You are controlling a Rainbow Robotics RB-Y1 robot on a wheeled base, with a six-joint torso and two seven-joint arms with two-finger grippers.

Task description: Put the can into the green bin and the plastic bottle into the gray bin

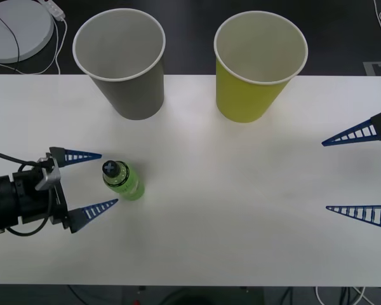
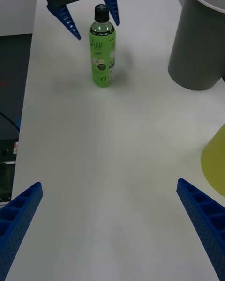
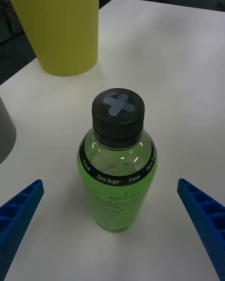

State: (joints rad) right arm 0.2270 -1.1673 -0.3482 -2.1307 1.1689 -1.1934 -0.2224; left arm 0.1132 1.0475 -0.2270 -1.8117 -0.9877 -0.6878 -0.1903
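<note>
The plastic bottle [image 1: 123, 181] stands upright on the white table, green with a black cap [image 3: 117, 107]. My left gripper [image 1: 108, 178] is open at the bottle's level, with both fingertips just short of it and neither touching. At the table's far edge stand the gray bin [image 1: 136, 95] and, to its right, the green bin [image 1: 247, 95], both upright. My right gripper [image 1: 326, 175] hangs open at the right side of the table, holding nothing. In the right wrist view the bottle [image 2: 101, 51] stands far off beside the gray bin [image 2: 194, 47]. The can is out of view.
A white round disc [image 1: 16, 28] with a cable lies beyond the table at the back left. Bare tabletop [image 1: 241, 190] stretches between the bottle and my right gripper. The table's front edge [image 1: 190, 284] runs well below both arms.
</note>
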